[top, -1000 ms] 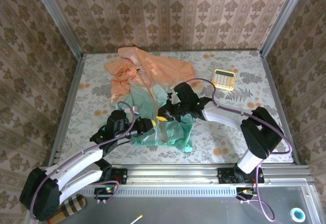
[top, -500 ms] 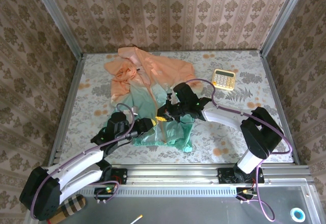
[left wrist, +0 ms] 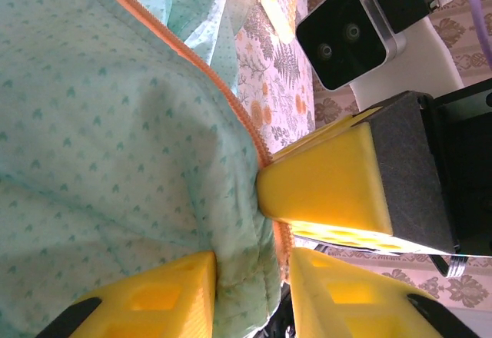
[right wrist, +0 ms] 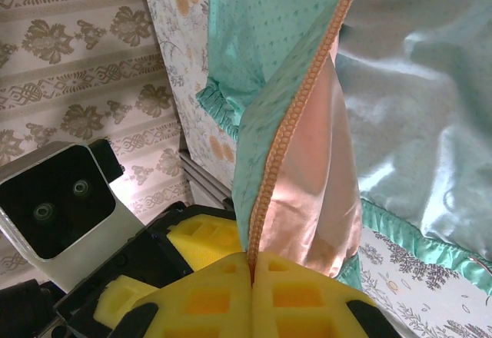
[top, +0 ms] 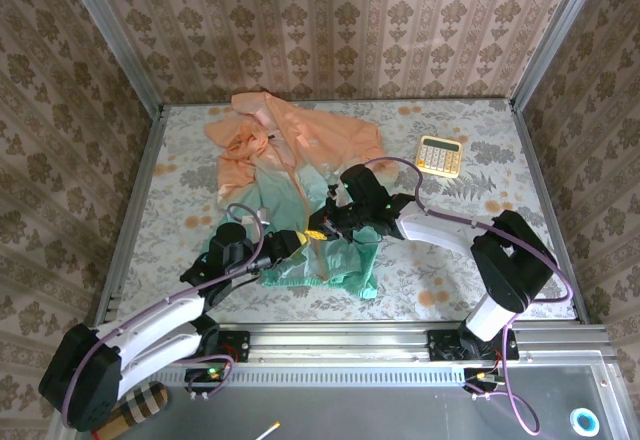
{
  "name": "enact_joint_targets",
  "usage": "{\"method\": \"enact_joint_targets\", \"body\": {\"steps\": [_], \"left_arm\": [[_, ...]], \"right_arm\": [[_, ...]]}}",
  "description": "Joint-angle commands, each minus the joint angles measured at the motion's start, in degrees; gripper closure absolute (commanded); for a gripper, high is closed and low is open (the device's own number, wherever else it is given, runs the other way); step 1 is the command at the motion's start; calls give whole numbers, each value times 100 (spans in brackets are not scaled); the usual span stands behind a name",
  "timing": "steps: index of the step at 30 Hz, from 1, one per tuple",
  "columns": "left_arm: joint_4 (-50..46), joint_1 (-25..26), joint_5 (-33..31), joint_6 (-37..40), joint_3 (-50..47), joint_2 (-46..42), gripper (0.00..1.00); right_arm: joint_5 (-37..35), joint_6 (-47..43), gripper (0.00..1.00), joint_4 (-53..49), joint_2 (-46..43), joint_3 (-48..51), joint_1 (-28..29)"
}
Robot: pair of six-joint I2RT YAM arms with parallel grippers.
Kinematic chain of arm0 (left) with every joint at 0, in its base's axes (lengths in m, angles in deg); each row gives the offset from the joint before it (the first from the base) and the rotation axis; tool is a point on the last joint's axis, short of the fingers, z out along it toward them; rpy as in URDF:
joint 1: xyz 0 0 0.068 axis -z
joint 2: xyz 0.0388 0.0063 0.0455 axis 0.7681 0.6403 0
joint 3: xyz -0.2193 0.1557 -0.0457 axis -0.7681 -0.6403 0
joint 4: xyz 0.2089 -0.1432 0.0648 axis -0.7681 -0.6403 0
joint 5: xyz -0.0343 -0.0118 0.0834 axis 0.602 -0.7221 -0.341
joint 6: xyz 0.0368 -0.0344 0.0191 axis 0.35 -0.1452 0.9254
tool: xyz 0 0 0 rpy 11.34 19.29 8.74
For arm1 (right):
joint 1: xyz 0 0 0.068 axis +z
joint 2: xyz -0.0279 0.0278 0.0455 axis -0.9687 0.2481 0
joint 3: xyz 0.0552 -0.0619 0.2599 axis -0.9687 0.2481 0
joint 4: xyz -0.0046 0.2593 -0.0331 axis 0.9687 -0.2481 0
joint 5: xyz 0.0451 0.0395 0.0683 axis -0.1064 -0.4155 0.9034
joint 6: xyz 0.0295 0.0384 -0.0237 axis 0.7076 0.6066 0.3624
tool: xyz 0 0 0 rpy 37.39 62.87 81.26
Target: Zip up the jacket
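Mint jacket (left wrist: 115, 123) fabric is between the open fingers of the left gripper (left wrist: 252, 276), the zipper (right wrist: 296, 115) being clamped by the right gripper (right wrist: 252, 265)

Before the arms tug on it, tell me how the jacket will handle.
The jacket is probably floppy: it lies rumpled and drapes in folds from the right end effector. Its sheen suggests slippery cloth that may slide in a pinch. It looks thin and light, so likely to drag along rather than stay put.
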Motion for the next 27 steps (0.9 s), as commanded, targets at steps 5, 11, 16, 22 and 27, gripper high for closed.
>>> {"method": "enact_joint_targets", "body": {"steps": [5, 11, 16, 22, 27], "left_arm": [[500, -5, 151, -138, -78, 89, 74], [529, -20, 168, -140, -82, 94, 77], [604, -55, 237, -160, -99, 91, 77], [667, -101, 313, -152, -134, 102, 80], [919, -247, 585, -23, -288, 142, 100]], "right_arm": [[62, 62, 100, 125, -79, 105, 50], [62, 56, 100, 116, -80, 100, 44], [69, 62, 100, 118, -88, 105, 57], [65, 62, 100, 97, -88, 104, 79], [65, 34, 100, 5, -96, 68, 84]]}}
